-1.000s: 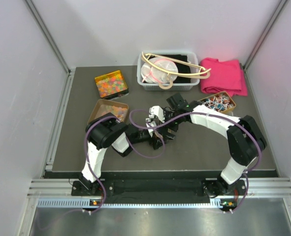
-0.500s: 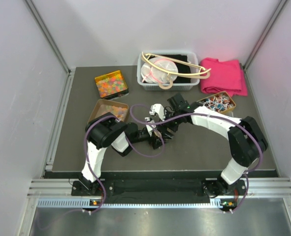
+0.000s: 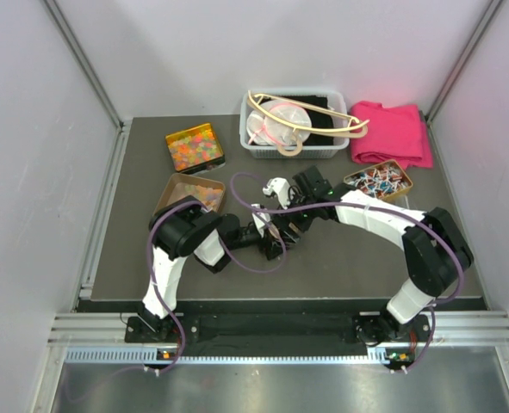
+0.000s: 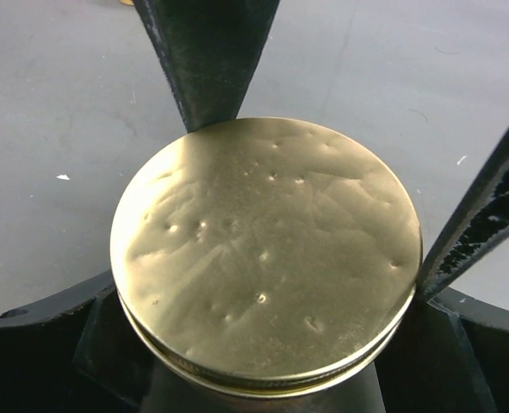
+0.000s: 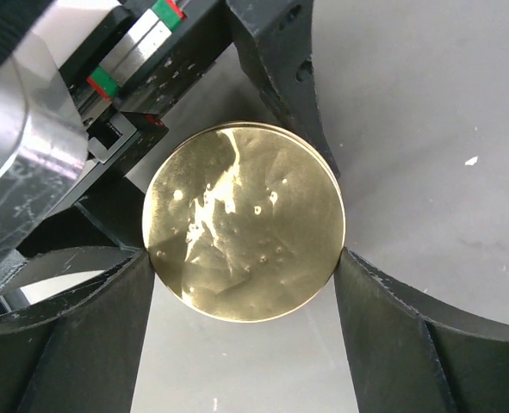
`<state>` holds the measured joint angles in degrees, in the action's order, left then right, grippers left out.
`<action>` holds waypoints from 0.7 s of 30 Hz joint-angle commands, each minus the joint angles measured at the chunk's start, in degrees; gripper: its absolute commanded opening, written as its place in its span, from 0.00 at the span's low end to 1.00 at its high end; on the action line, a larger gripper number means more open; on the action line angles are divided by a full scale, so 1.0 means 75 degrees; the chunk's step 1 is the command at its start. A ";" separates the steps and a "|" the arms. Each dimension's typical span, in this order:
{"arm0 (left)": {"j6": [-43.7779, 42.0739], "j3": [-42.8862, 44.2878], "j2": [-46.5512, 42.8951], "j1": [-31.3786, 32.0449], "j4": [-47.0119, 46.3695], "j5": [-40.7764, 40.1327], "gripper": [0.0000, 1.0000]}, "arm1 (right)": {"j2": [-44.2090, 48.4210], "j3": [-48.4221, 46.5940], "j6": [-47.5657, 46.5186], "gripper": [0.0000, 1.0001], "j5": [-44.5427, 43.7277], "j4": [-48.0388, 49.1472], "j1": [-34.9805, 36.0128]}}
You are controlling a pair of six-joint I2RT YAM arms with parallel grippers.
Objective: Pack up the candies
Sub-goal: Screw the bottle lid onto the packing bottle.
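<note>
The dark bench (image 3: pixel 349 249) fills the floor of the white-walled cell. The left arm (image 3: pixel 170 258) and the right arm (image 3: pixel 426 249) both bend inward and meet near the bench's middle.

At the back stands a white basket (image 3: pixel 247 138) holding hangers and a pale round piece. A folded pink cloth (image 3: pixel 392 129) lies just to its right.

Three open tins sit on the bench. The candies (image 3: pixel 194 146), a mix of orange, yellow and pink, fill the back-left tin (image 3: pixel 204 169). A few more lie in the near corner of the gold tin (image 3: pixel 173 191) just in front of it, close to the left arm's elbow. The right-hand tin (image 3: pixel 399 193), in front of the cloth, holds twist-wrapped sweets (image 3: pixel 377 178).

Between the two arms is a round gold-lidded container (image 5: pixel 245 219), its lid dented and shiny.

The left tool (image 4: pixel 263 344) has its jaws spread wide. Its fingers press the container from both sides just under the lid's rim.

The right tool (image 5: pixel 245 275) comes from the opposite side. Its two fingers touch the lid's edge at left and right, so it grips the same container by the lid.

No candies are in either tool; all of them are in the three tins, well apart from the container.
</note>
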<state>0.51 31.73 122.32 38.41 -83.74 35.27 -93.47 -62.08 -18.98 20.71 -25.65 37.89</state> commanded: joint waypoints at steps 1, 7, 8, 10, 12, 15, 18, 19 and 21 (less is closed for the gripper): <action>-0.0104 -0.0035 0.0237 0.0140 -0.1807 -0.0167 0.72 | 0.0053 0.0063 0.1265 0.69 -0.0839 0.0689 0.0456; -0.0127 -0.0047 0.0214 0.0152 -0.1807 -0.0144 0.72 | 0.0111 -0.0113 0.0950 0.91 -0.1015 0.0432 0.0538; -0.0115 -0.0046 0.0214 0.0140 -0.1818 -0.0155 0.72 | 0.0192 -0.0124 0.0787 0.94 -0.1015 0.0397 0.0550; -0.0104 -0.0046 0.0214 0.0152 -0.1818 -0.0155 0.71 | 0.0263 -0.0206 0.0189 0.99 -0.0840 0.0151 0.0538; -0.0104 -0.0035 0.0225 0.0140 -0.1818 -0.0132 0.71 | 0.0334 -0.0276 -0.0325 0.99 -0.0561 -0.0152 0.0492; -0.0104 -0.0035 0.0214 0.0140 -0.1807 -0.0120 0.71 | 0.0322 -0.0324 -0.0807 0.99 -0.0115 -0.0446 0.0328; -0.0104 -0.0035 0.0226 0.0140 -0.1818 -0.0120 0.71 | 0.0311 -0.0242 -0.1358 0.99 0.0307 -0.0564 0.0164; -0.0104 -0.0035 0.0226 0.0140 -0.1807 -0.0120 0.71 | 0.0299 -0.0253 -0.1580 0.99 0.0460 -0.0831 0.0035; -0.0115 -0.0035 0.0226 0.0140 -0.1818 -0.0120 0.71 | 0.0240 -0.0381 -0.2073 0.99 0.0939 -0.1149 -0.0082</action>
<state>-1.45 31.75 122.43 38.81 -83.79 34.26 -91.98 -62.37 -26.04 19.70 -29.45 38.96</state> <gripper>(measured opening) 0.884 0.987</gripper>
